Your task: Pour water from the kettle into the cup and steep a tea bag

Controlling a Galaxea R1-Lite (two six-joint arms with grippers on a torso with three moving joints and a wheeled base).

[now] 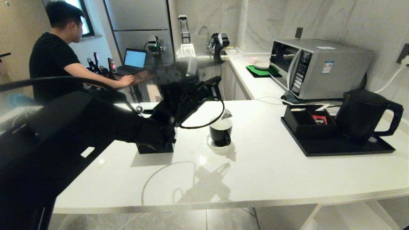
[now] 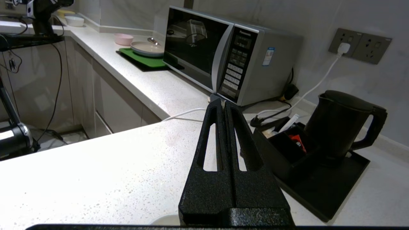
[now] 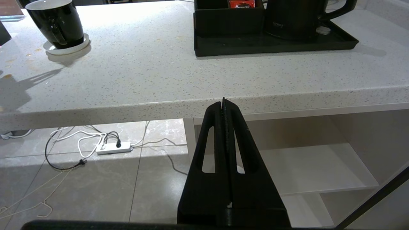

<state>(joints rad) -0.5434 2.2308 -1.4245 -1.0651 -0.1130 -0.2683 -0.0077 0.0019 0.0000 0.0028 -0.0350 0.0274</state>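
Above the counter (image 1: pixel 255 172) near the cup (image 1: pixel 220 131), my left claw (image 2: pixel 223 105) hangs pinched shut, holding the tea bag by its string. Kettle (image 1: pixel 362 115) waits on its tray (image 1: pixel 335 148), well right; lowering the tea bag into the cup looks next, and needs shut fingers.

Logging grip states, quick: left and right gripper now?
Left gripper: closed, holding the tea bag by its string, above the counter.
Right gripper: closed, empty, parked below the counter edge.
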